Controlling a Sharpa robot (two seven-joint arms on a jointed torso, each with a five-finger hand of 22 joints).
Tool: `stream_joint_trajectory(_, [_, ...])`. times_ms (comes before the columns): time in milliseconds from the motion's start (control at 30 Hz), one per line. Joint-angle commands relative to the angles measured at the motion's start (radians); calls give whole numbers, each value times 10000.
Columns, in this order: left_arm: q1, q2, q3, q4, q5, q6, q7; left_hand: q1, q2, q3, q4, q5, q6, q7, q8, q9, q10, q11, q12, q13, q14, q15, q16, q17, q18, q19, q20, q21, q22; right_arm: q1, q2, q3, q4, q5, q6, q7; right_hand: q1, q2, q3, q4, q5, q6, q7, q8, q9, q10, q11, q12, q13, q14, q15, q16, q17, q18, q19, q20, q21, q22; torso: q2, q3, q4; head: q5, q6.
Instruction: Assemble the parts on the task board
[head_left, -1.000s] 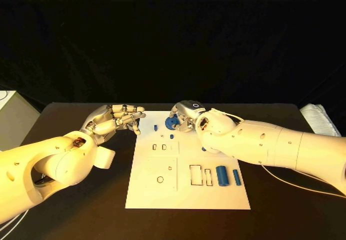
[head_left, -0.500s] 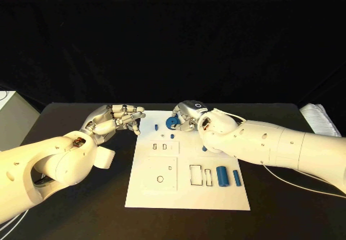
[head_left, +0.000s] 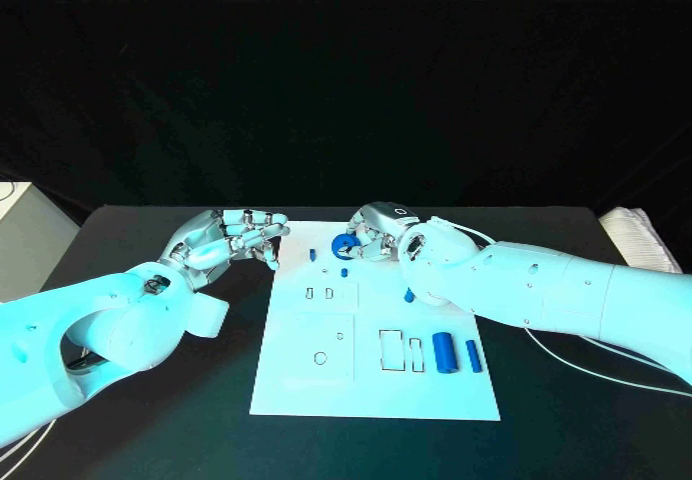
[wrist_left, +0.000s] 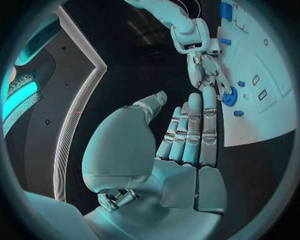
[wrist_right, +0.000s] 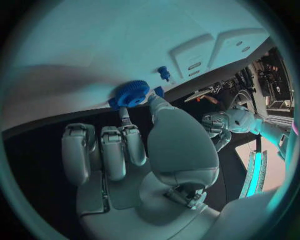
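At the white task board's (head_left: 296, 385) far edge, a blue toothed gear (head_left: 345, 246) is pinched by the right hand (head_left: 378, 232); the left hand (head_left: 231, 238) is curled, empty; two blue cylinders (head_left: 457, 353) lie unplaced.

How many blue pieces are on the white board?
6: a gear at the right hand, small ones at, two cylinders. The arm may hide more.

no readable text, labels or numbers

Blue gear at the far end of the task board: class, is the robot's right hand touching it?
Touching. In the right wrist view, fingertips of the right hand meet the blue gear with no gap.
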Motion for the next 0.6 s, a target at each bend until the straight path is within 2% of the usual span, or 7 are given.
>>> stream_joint_trajectory(33, [10, 4, 9, 11, 23, 136, 80, 79, -6, 52, 33, -36, -45, 5, -28, 11, -61, -22, 69, 13, -56, 11, 36, -13, 135, -41, 8, 44, 14, -11, -48, -6, 42, 418, 342, 265, -35, 187, 146, 20, 120, 206, -52, 102, 16, 342, -44, 96, 1883, 1050, -14, 33, 2623, -169, 559, 1, 90, 1644, 3, 0, -1, -7, -10])
stream_joint_trajectory(267, [10, -3, 9, 6, 23, 133, 80, 79, -6, 52, 33, -36, -45, 5, -28, 11, -61, -22, 69, 13, -56, 11, 36, -13, 135, -41, 8, 44, 14, -14, -214, -7, 207, 607, 329, 397, -30, 379, 372, -1, 262, 503, -167, 268, 36, 429, -148, 191, 1966, 1052, -102, 37, 2632, -188, 594, -75, 152, 1717, 2, -1, 15, -12, -37])
stream_joint_trajectory(600, [9, -14, 9, 2, 23, 131, 72, 79, -6, 52, 33, -36, -45, 5, -28, 11, -61, -22, 69, 13, -56, 11, 36, -13, 135, -41, 8, 44, 14, -36, -433, -8, 371, 600, -205, 490, 55, 328, 494, -44, 433, 529, -193, 290, 15, 440, -180, 199, 1974, 1052, -137, 37, 2632, -190, 599, -116, 159, 1728, 7, 2, -4, -1, -28])
